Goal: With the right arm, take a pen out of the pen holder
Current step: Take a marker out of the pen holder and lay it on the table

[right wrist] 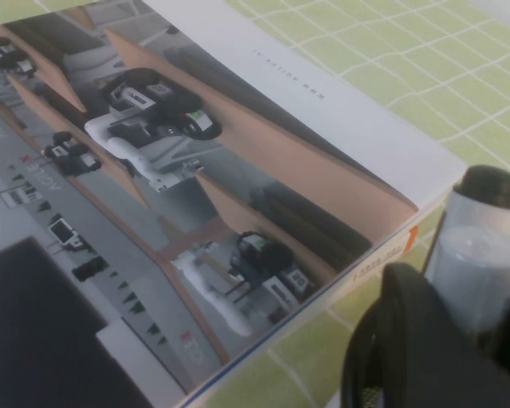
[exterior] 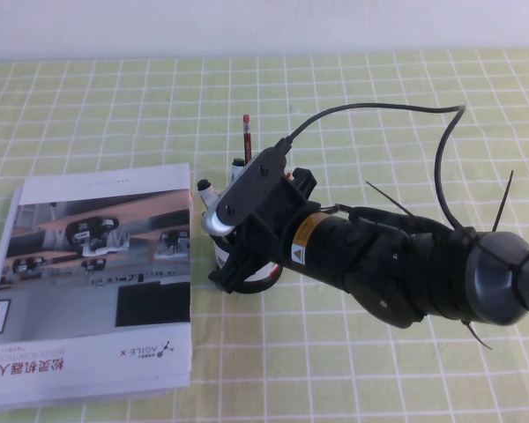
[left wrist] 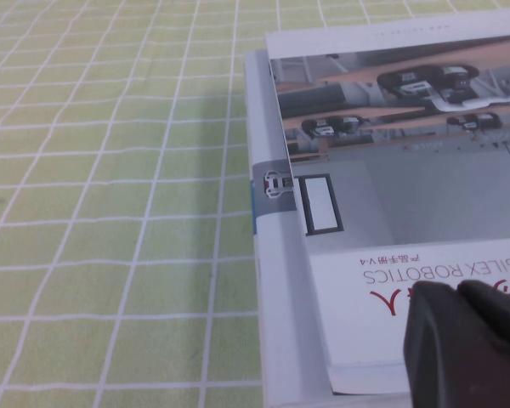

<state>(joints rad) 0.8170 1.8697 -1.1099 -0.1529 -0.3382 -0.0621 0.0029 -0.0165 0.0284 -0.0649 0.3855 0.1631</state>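
Checked cloth (exterior: 379,352), right gripper (exterior: 234,236) at holder (exterior: 220,254)

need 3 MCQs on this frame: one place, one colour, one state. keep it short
1. On which side of the pen holder do the booklets lie?
A) robot's left B) robot's right C) on top of it

2. What colour is the tallest pen above the holder?
A) blue B) red C) green

3. The top booklet is:
A) open flat B) rolled up C) closed, cover up

Key:
1 A: the stack sits to the left of the holder, and the right gripper is at the holder.
2 B: its shaft is red.
3 C: the printed cover faces up, and the left gripper is short of its near edge.
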